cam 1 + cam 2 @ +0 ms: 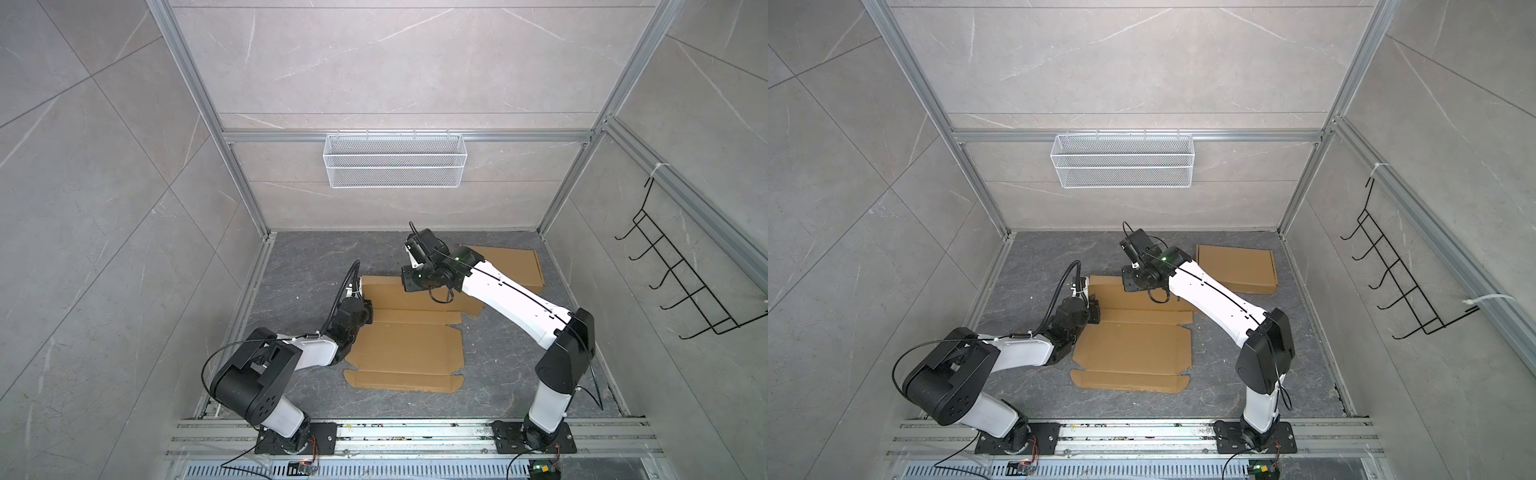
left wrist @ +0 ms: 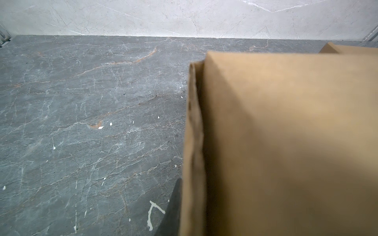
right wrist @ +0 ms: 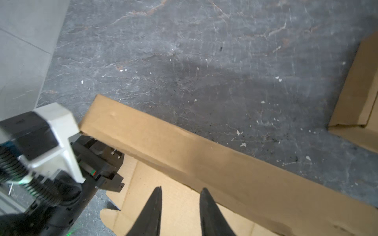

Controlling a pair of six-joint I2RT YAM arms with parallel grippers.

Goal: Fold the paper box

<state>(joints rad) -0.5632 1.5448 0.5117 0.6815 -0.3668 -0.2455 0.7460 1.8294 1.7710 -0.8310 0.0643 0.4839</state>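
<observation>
Pinching a raised flap of the paper box (image 1: 407,345), left tool (image 1: 368,311) clamped tight; right tool (image 3: 182,188) parted, empty, over the flat panel.

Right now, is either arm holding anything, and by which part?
The left gripper pinches the cardboard box by the left end of its raised far flap; the right gripper holds nothing, fingers apart.

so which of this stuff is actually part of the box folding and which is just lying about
In the job:
flat cardboard box, its far flap raised
left arm, jaws shut on that flap's end
right arm, jaws open above the box

Just lying about:
closed box at the back right
wire basket on the back wall
hook rack on the right wall
</observation>
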